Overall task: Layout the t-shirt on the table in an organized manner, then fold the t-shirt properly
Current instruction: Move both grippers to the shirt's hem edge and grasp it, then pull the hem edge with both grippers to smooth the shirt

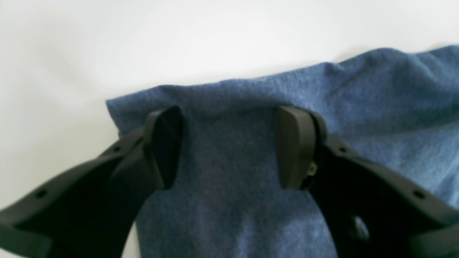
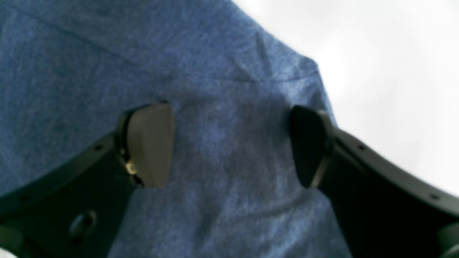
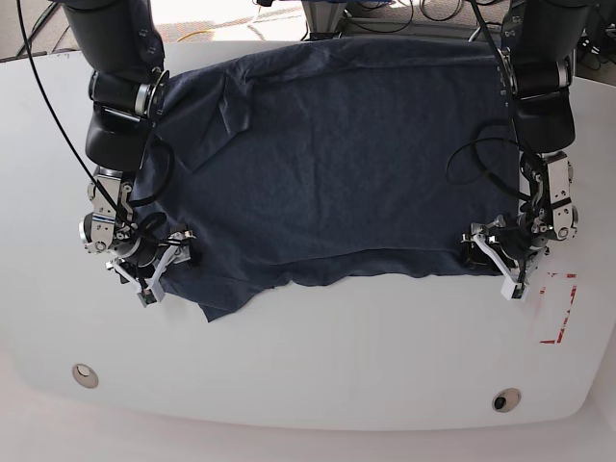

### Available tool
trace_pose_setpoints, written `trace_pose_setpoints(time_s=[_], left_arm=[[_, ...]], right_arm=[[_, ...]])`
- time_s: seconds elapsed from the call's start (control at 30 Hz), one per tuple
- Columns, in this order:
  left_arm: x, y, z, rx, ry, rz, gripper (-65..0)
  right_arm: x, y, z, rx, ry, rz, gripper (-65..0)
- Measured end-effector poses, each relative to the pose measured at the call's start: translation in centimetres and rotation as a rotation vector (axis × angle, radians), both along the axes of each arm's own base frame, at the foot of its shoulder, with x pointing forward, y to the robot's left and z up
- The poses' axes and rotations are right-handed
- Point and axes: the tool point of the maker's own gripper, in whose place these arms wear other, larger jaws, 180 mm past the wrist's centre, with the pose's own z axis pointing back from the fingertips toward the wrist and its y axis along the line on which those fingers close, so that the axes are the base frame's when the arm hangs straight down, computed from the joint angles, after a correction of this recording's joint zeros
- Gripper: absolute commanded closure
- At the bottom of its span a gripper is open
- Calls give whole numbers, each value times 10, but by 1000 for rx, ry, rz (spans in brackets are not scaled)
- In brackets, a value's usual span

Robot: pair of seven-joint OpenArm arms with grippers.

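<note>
In the left wrist view I see the two fingers (image 1: 296,147) of the left gripper (image 1: 229,147) standing wide apart, and the blue cloth of the shirt (image 1: 272,118) lies between them and under them. A corner of the shirt is just above the fingers, with the white table (image 1: 107,43) behind it. I cannot tell if the pads press on the cloth; nothing is pinched.

The right gripper (image 2: 231,145) has its fingers (image 2: 150,143) also spread wide over the cloth, near the shirt's edge at the upper right of that frame. It holds nothing.

In the base view the left gripper (image 3: 496,258) is at the lower right corner of the shirt (image 3: 337,144), and the right gripper (image 3: 159,260) at the lower left corner. The shirt lies spread over the upper middle of the table (image 3: 318,366), with a fold at upper left and a wavy lower edge. A red mark (image 3: 558,313) is at the lower right.
</note>
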Motion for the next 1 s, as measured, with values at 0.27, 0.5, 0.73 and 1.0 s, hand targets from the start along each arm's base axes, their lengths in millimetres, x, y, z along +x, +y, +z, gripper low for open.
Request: trace_pose_setpoints(time_s=[0.27, 0.5, 0.73, 1.0], left_arm=[[16, -2, 3, -29, -8, 14, -381], [30, -16, 3, 43, -8, -74, -381], [36, -29, 4, 33, -43, -102, -381], [45, -33, 14, 49, -79, -127, -381]], right_arm=[[-2, -3, -1, 10, -18, -8, -377], [-4, -12, 1, 16, -18, -25, -377], [-13, -37, 5, 10, 11, -64, -377], [1, -47, 49, -71, -46, -54, -377]])
